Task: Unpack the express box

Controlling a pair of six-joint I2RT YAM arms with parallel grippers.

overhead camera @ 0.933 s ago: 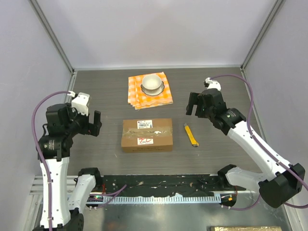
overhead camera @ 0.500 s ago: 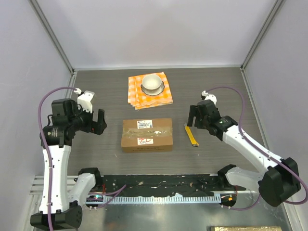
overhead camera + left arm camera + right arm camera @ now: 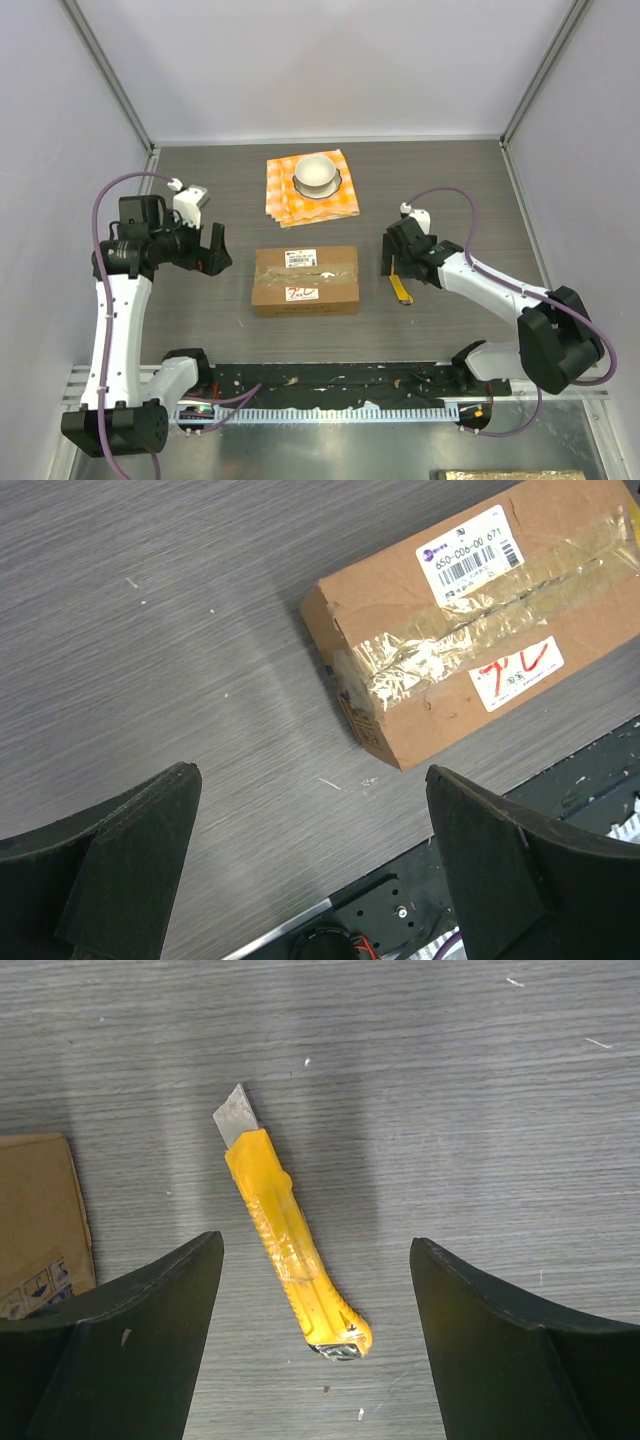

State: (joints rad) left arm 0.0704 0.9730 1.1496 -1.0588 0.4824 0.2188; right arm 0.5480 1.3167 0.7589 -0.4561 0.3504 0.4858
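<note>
**A:** Where is the box?

**B:** The box (image 3: 306,280) lies flat in the middle of the table (image 3: 450,200), between the two arms. Its taped top faces up, showing the white label and the red-marked sticker.

**A:** And the left gripper?

**B:** The left gripper (image 3: 213,252) hangs just left of the box. Its jaws are spread wide and nothing is between them.

**A:** The right one?

**B:** The right gripper (image 3: 315,1245) is low over a yellow knife (image 3: 290,1245) that lies just right of the box, blade out. Its jaws are released, one finger on each side of the handle, and neither touches it.

**A:** Anything else?

**B:** A white bowl (image 3: 317,173) sits on an orange checked cloth (image 3: 285,200) at the far side, apart from the box.
</note>
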